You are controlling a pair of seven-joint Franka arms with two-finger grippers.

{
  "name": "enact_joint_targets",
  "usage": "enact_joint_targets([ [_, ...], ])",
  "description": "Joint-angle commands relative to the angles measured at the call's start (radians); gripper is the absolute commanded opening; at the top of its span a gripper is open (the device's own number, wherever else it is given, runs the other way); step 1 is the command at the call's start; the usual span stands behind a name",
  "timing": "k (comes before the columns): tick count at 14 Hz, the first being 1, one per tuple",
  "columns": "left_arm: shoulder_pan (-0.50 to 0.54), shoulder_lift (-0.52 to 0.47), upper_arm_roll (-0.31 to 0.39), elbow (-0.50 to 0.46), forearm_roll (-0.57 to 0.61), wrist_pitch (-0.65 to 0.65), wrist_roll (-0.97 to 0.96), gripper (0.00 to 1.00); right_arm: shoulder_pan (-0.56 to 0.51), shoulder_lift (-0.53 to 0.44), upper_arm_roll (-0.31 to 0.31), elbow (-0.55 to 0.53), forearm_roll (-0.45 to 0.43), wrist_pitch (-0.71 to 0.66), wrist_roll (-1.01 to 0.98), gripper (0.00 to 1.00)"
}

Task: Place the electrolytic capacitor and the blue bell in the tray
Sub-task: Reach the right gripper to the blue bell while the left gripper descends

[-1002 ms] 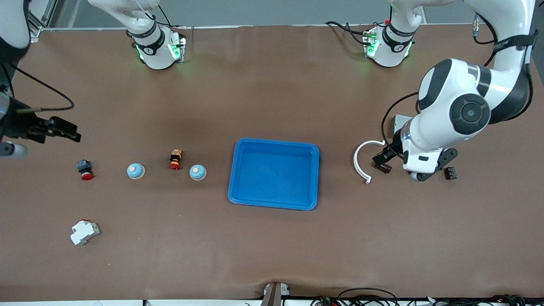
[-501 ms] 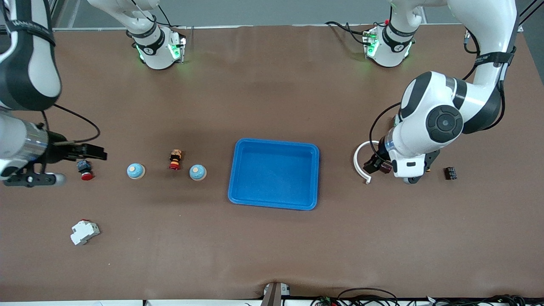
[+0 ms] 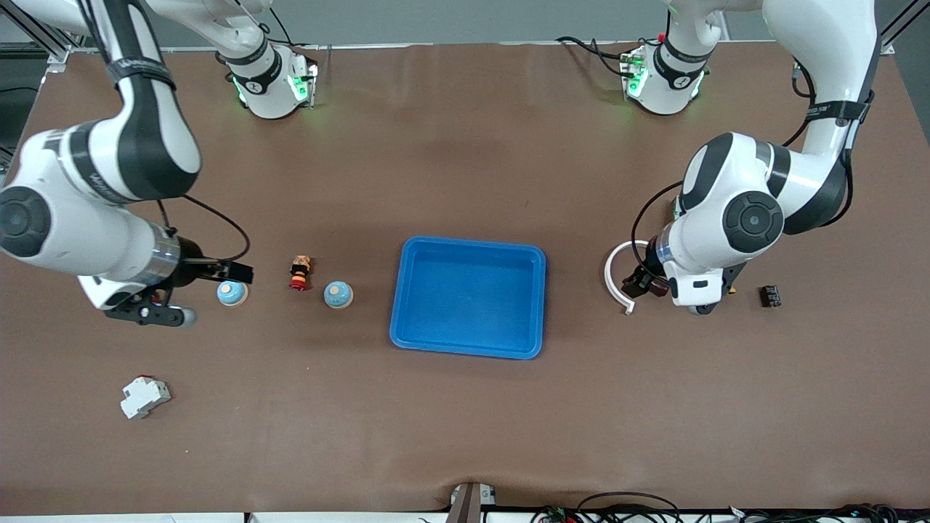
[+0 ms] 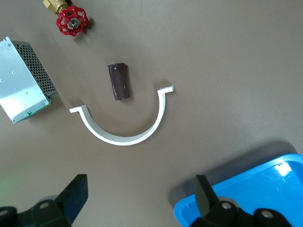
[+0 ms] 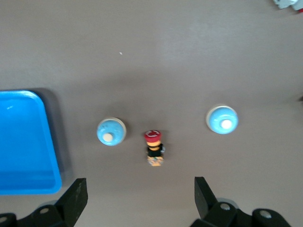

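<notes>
Toward the right arm's end of the table, the right gripper hangs with fingers spread, empty, over one blue bell. We next see a red-capped button, a second bell, then the empty tray. The open left gripper hovers near a white curved clip and the dark capacitor; any printing looks illegible.

No text, label, brand, number or sign can be read anywhere in these views. The black bands on the arms carry small pale lettering, but it is too fine to make out, and the parts on the table show no legible marking.
</notes>
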Motion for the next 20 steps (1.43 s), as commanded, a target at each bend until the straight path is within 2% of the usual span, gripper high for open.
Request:
enact_joint_targets([
  [1,0.005,-0.022,-0.002,-0.029,-0.018,0.035,-0.017,1.0,0.045,-0.002,-0.006,-0.075,0.011,0.105,0.034,1.0],
  [8,0.005,-0.007,-0.002,-0.08,-0.019,0.152,-0.057,1.0,0.099,0.103,-0.006,-0.078,0.012,0.222,0.09,1.0],
  [12,0.0,0.004,-0.002,-0.15,-0.019,0.261,-0.102,1.0,0.116,0.169,-0.006,-0.078,0.011,0.261,0.09,1.0],
  [14,-0.003,0.007,-0.002,-0.168,-0.013,0.265,-0.106,1.0,0.119,0.209,-0.006,-0.082,0.011,0.292,0.09,1.0],
  [18,0.046,0.004,-0.001,-0.219,0.05,0.276,-0.091,1.0,0.136,0.231,-0.006,-0.128,0.011,0.369,0.09,1.0],
  [20,0.074,0.005,0.007,-0.266,0.061,0.334,-0.09,1.0,0.145,0.255,-0.006,-0.131,0.011,0.393,0.09,1.0],
])
